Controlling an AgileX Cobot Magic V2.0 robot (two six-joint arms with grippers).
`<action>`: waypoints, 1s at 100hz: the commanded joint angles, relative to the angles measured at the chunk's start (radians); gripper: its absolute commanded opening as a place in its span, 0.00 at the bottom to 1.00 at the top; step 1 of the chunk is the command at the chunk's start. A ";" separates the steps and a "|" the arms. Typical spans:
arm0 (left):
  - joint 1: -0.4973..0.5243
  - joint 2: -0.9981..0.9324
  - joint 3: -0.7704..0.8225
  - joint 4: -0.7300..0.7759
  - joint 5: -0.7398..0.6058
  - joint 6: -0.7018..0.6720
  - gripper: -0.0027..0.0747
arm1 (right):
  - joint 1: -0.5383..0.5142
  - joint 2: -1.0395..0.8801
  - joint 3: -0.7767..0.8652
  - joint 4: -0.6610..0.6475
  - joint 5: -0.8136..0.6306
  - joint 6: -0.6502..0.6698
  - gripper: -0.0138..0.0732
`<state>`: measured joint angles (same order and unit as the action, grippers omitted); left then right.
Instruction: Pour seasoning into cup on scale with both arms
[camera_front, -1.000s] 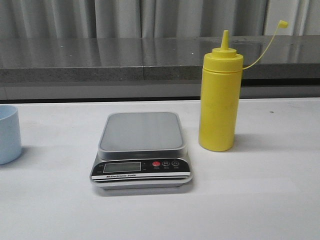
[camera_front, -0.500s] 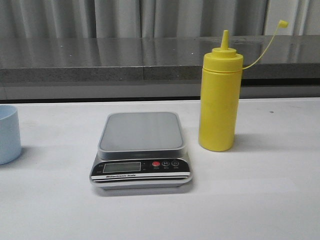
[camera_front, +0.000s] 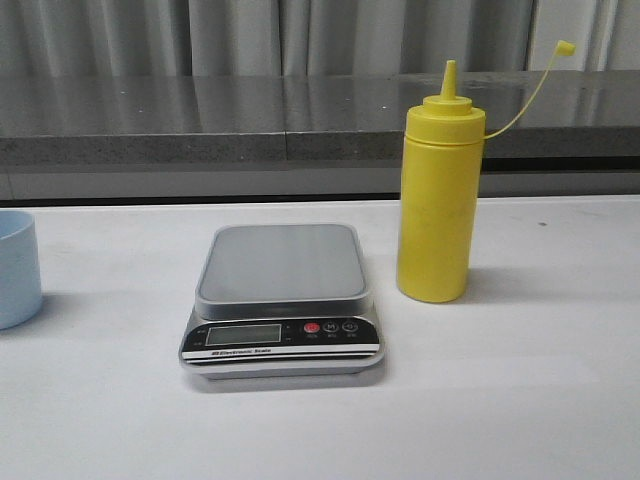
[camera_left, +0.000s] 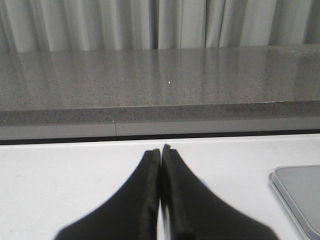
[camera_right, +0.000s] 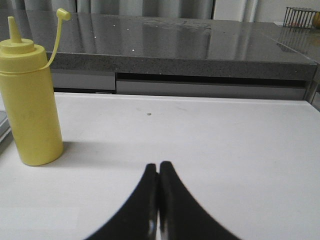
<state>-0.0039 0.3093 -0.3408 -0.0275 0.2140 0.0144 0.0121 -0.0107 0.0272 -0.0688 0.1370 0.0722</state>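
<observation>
White table (camera_front: 560, 400) in foreground. Behind it, long grey speckled stone counter (camera_front: 200, 120), glossy top w/ reflections. Pale grey curtains (camera_front: 240, 35) along far wall. Even, diffuse lighting.

scale (camera_front: 283, 262) platform bare | bottle (camera_front: 438, 195) just right | cup (camera_front: 17, 268) well left

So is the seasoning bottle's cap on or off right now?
Off. The seasoning bottle stands upright with its nozzle bare; the cap dangles aside on its tether.
</observation>
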 joint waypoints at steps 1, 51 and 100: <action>0.002 0.113 -0.111 -0.019 -0.047 -0.014 0.01 | -0.006 -0.019 -0.021 -0.005 -0.082 -0.007 0.08; 0.002 0.659 -0.499 -0.045 0.224 -0.014 0.01 | -0.006 -0.019 -0.021 -0.005 -0.082 -0.007 0.08; 0.002 0.966 -0.675 -0.045 0.386 -0.014 0.01 | -0.006 -0.019 -0.021 -0.005 -0.082 -0.007 0.08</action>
<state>-0.0039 1.2805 -0.9768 -0.0615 0.6399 0.0099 0.0121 -0.0107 0.0272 -0.0688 0.1370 0.0722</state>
